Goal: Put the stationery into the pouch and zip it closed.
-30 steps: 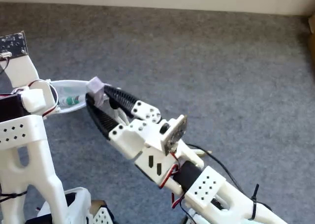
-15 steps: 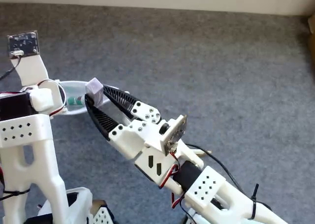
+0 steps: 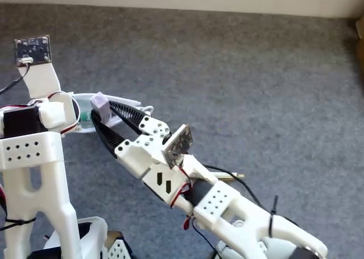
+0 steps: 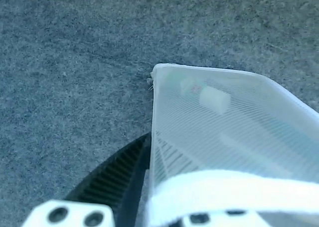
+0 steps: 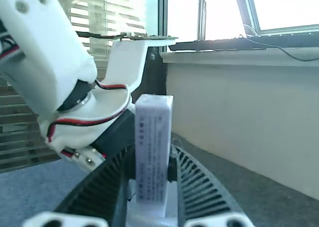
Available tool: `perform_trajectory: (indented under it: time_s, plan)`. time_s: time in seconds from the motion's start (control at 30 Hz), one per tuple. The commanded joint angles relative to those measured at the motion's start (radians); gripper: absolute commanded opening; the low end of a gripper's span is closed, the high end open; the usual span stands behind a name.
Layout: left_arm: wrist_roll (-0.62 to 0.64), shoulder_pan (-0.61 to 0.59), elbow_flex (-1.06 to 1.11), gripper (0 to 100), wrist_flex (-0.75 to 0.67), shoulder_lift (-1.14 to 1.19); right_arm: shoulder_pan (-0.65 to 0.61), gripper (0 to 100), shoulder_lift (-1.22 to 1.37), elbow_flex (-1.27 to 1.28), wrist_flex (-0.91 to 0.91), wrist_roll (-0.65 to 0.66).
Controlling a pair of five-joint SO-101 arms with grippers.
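Right hand (image 5: 151, 156) clamps the eraser (image 5: 154, 127), long axis across its fingers (image 5: 199, 182); left hand (image 4: 149, 157) seemingly pinches the pouch (image 4: 224, 132).

White arms (image 3: 31, 156), ribbed black claw (image 3: 100, 113), red-black wires (image 5: 89, 120)

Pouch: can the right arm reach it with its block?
Probably yes. The right claw, shut on the lilac block, sits right at the pouch, nothing between them; whether its mouth is open I cannot tell.
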Motion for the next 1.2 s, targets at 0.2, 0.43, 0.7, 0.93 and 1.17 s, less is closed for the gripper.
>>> perform_trajectory:
  time_s: [0.2, 0.43, 0.7, 0.93, 1.17]
  plan:
    - [0.011, 0.045, 0.025, 1, 0.012, 0.022, 0.013, 1.1, 0.036, -0.062, -0.062, -0.005]
    - [0.008, 0.044, 0.025, 1, 0.014, 0.022, 0.013, 13.5, 0.036, -0.031, -0.064, -0.009]
    - [0.006, 0.044, 0.047, 1, 0.006, 0.022, 0.007, 14.8, 0.001, -0.008, -0.064, -0.006]
    - [0.006, 0.044, 0.047, 1, 0.006, 0.022, 0.008, 14.8, -0.162, 0.051, -0.056, -0.008]
    - [0.009, 0.033, 0.048, 1, 0.006, 0.022, 0.012, 14.8, -0.292, 0.064, 0.065, -0.011]
